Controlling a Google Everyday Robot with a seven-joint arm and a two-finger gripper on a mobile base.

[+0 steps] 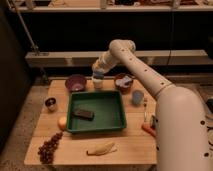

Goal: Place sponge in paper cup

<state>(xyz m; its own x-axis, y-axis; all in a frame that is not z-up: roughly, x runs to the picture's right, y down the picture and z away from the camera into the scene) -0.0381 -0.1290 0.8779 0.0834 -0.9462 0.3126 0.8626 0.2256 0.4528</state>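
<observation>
The cream-white paper cup [98,84] stands at the back of the wooden table [130,145], between two bowls. My gripper [98,73] hangs straight above the cup, pointing down. It is shut on the pale blue-grey sponge [98,76], which sits just over the cup's rim. I cannot tell whether the sponge touches the cup.
A purple bowl [75,82] is left of the cup and a brown bowl [123,81] with something pale in it is right. A blue-grey cup [137,97], a green tray [115,120] with a dark block [83,114], a metal cup [50,103], grapes [48,147], a banana [101,148] and a carrot [148,130] lie around.
</observation>
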